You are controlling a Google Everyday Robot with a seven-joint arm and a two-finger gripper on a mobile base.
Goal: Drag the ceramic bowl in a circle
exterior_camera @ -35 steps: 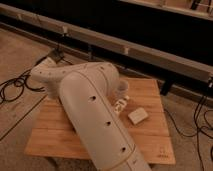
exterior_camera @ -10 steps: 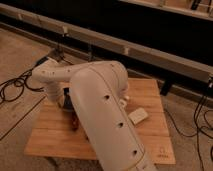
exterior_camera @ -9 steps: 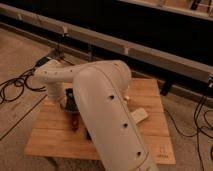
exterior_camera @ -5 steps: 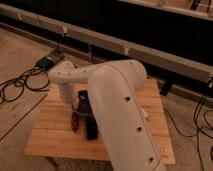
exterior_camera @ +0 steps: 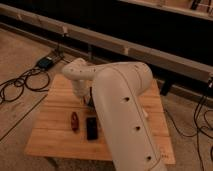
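Ceramic bowl hidden; gripper (exterior_camera: 89,101) low over wooden table (exterior_camera: 50,117).

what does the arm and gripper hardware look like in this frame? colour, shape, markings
The arm has smooth, rounded off-white shells: a thick tubular link dotted with a row of small dark holes, then a slimmer link with a rounded elbow cap. No external cables or printed markings show on it. The gripper is a dark piece below the wrist, over the wooden table, mostly hidden by the arm.

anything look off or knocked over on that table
Nothing stands out. A flat black rectangular slab and a small reddish object lie flat on the wooden table. The gripper is hidden behind the white arm.
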